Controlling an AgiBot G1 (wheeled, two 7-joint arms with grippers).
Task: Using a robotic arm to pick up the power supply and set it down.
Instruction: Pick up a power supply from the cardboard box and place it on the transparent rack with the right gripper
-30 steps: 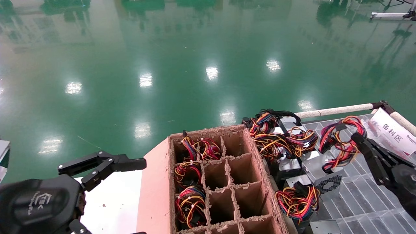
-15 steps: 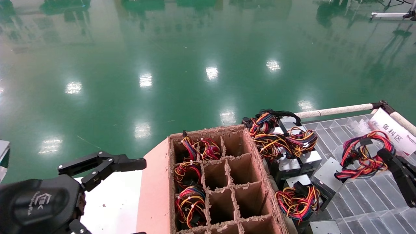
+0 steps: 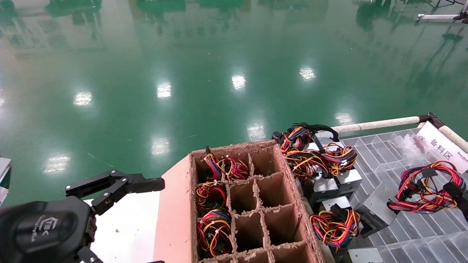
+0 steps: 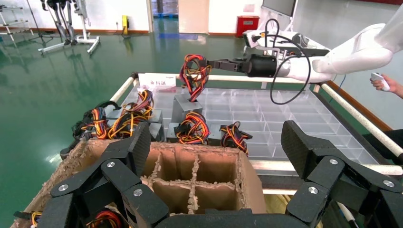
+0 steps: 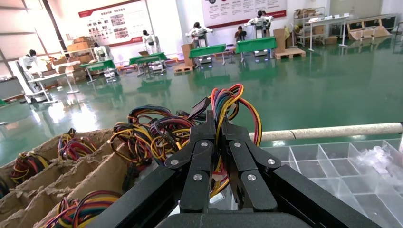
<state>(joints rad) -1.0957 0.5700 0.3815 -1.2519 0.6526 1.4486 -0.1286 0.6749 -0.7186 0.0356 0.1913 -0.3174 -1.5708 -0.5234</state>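
The right gripper [image 5: 216, 130] has its fingers clamped on the wire bundle of the power supply [image 4: 187, 105], whose metal box hangs below them. Lower it slowly until the box rests flat, then release. The left gripper [image 4: 214, 156] idles, fingers apart.

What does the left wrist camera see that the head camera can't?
Only the left wrist view shows part of the white robotic arm, its right claw shut on the wires of the power supply, plus a person's hand. Only the head view shows the left claw from behind. Both show the white label with writing, the cardboard divider box and the clear grid tray.
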